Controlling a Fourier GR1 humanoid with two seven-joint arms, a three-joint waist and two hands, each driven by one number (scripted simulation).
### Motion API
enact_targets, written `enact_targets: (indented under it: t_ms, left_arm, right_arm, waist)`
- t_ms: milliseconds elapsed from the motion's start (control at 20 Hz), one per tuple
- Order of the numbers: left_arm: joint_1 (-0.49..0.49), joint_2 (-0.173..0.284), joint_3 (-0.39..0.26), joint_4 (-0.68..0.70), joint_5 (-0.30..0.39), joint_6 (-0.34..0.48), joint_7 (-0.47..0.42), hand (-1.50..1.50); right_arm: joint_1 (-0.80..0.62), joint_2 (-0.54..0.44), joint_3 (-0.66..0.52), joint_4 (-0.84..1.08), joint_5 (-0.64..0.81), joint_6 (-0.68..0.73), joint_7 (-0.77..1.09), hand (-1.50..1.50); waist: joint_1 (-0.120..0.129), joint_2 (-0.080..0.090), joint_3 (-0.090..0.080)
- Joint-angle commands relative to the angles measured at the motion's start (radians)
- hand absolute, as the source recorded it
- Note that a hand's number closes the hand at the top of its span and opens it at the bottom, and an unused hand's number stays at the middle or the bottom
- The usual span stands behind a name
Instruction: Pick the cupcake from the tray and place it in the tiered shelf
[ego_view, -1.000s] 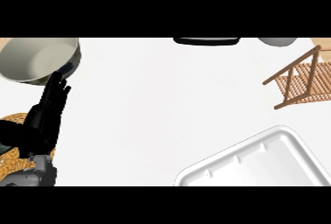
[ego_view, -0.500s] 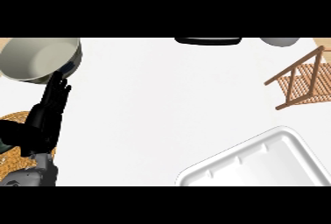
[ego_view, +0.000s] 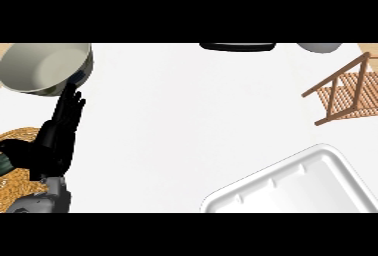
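Tray (ego_view: 295, 185) lower right; tiered shelf (ego_view: 347, 92) right.

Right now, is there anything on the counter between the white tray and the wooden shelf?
Nothing visible stands between them. The white tray lies at the lower right, the wooden tiered shelf above it at the right edge, with bare counter between. No cupcake shows on the tray. The left hand rests far left.

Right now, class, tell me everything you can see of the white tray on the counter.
The white tray lies at the view's lower right, turned at an angle, its lower part cut off by the view's edge. It looks like smooth plastic, with rounded corners, a raised rim and a shallow ribbed floor. Nothing shows inside the visible part; no cupcake is in sight. No hand touches it.
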Motion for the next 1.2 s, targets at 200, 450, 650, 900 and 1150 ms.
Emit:
enact_targets:
  t_ms: [200,450,650,900,1150]
  left_arm:
    - [-0.034,-0.011,0.004,0.028,0.003,0.005,-0.005,0.00]
    - [0.005,-0.011,0.010,0.026,0.008,-0.004,-0.036,0.00]
    - [0.009,0.001,0.022,0.016,0.021,-0.017,-0.031,0.00]
    - [0.020,0.021,0.041,-0.006,0.036,-0.030,-0.019,0.00]
    - [0.018,-0.003,0.016,-0.010,0.009,-0.004,-0.009,0.00]
  right_arm:
    - [0.005,-0.162,-0.105,0.055,-0.097,0.052,0.094,-1.50]
    - [0.082,-0.208,-0.155,0.099,-0.140,0.028,0.134,-1.50]
    - [0.165,-0.297,-0.180,0.118,-0.164,0.124,0.158,-1.50]
    - [0.296,-0.314,-0.211,0.130,-0.195,0.226,0.081,-1.50]
    - [0.337,-0.339,-0.229,0.116,-0.215,0.306,0.071,-1.50]
  waist:
    - [-0.009,0.001,0.000]
    - [-0.006,0.004,0.002]
    - [-0.011,0.006,0.005]
    - [-0.021,0.002,0.009]
    - [-0.018,0.003,0.011]
